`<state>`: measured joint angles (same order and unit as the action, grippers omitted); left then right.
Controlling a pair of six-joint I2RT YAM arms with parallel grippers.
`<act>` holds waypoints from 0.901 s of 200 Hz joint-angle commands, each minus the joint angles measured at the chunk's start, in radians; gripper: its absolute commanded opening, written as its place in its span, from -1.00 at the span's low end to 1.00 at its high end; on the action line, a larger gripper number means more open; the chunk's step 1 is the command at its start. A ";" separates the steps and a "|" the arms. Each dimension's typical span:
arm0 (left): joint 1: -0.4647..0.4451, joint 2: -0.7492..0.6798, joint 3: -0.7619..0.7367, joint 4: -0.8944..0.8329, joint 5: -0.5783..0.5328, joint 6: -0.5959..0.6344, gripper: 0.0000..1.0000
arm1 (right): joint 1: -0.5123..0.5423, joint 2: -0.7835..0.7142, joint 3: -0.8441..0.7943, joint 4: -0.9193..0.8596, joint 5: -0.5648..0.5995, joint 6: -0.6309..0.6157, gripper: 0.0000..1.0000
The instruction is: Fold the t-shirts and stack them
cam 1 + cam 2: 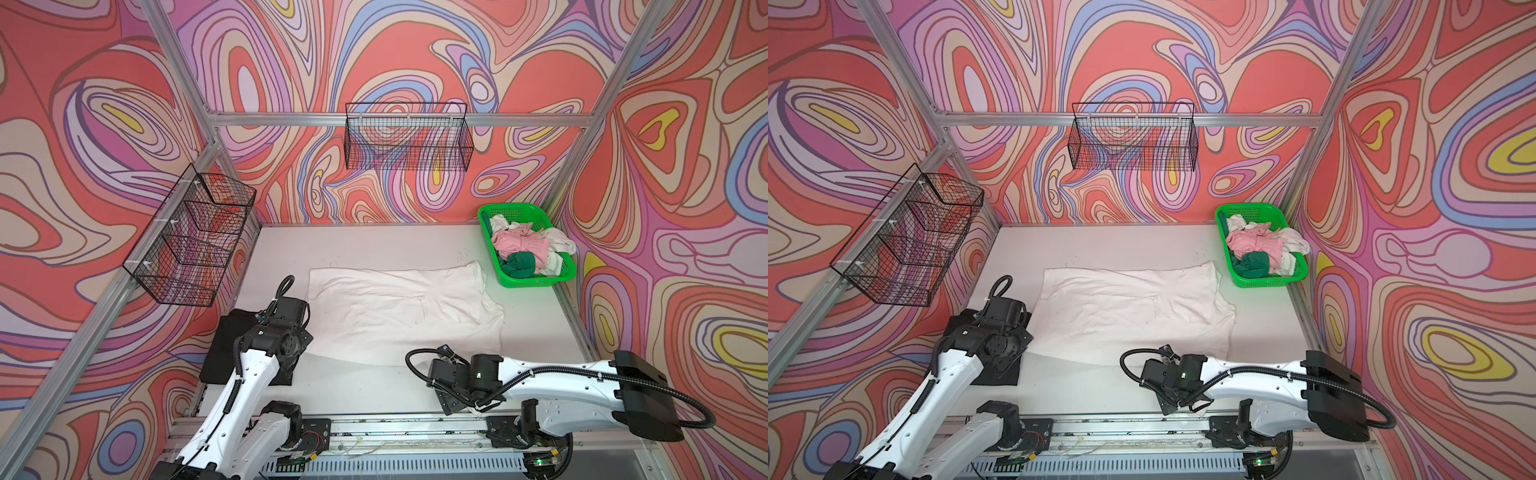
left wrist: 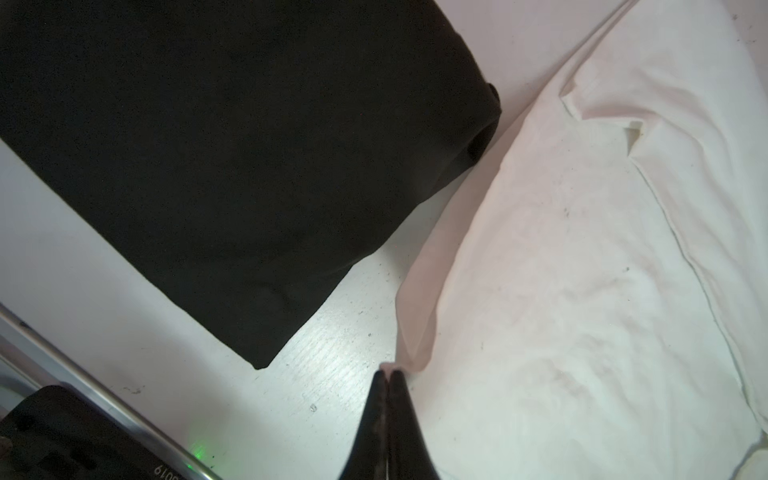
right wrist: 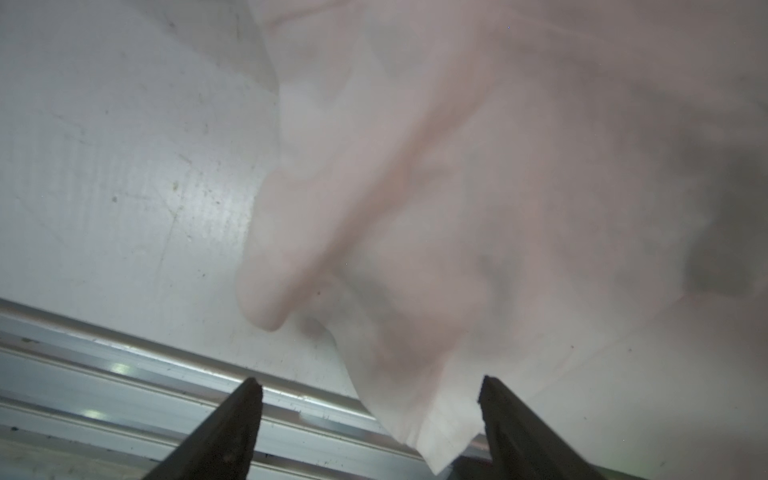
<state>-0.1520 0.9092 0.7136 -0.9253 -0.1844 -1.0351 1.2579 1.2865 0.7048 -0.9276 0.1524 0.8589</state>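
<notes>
The off-white t-shirt [image 1: 399, 307] lay spread across the middle of the table [image 1: 365, 245], long axis side to side, its near edge running between the two arms. The left gripper [image 2: 388, 374] was pinched together on the near left corner. The right gripper [image 3: 370, 384] had its jaws apart with the near right corner hanging between them, so the right arm looked placed to close next. The cloth looked thin, limp and creased; a folded black t-shirt [image 2: 232, 158] lay just beside it, and the other t-shirts [image 1: 523, 249] sat crumpled in the green basket [image 1: 528, 281].
</notes>
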 commanded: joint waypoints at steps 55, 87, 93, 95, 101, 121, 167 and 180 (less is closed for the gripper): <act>-0.006 0.024 0.000 -0.020 -0.048 0.025 -1.00 | 0.023 0.067 -0.042 0.006 0.020 0.021 0.33; -0.006 0.023 -0.003 -0.014 -0.056 0.031 -1.00 | 0.023 0.092 -0.050 0.018 0.018 0.022 0.14; -0.006 0.023 -0.003 -0.014 -0.059 0.033 -1.00 | 0.023 0.095 -0.051 0.020 0.018 0.019 0.09; -0.006 0.023 -0.004 -0.014 -0.061 0.033 -1.00 | 0.023 0.097 -0.051 0.022 0.017 0.018 0.08; -0.006 0.023 -0.006 -0.014 -0.064 0.034 -1.00 | 0.023 0.100 -0.052 0.026 0.013 0.014 -0.02; -0.005 0.022 -0.013 -0.010 -0.066 0.035 -1.00 | 0.024 0.120 -0.050 0.029 0.011 0.006 -0.34; -0.006 0.023 -0.022 -0.006 -0.068 0.033 -1.00 | 0.024 0.072 0.010 -0.039 0.047 0.016 -0.85; -0.006 0.025 -0.020 -0.003 -0.071 0.035 -1.00 | 0.024 0.047 0.044 -0.068 0.053 0.020 -1.00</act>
<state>-0.1520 0.9321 0.7033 -0.9188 -0.2195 -1.0050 1.2778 1.3792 0.6834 -0.9287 0.1673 0.8520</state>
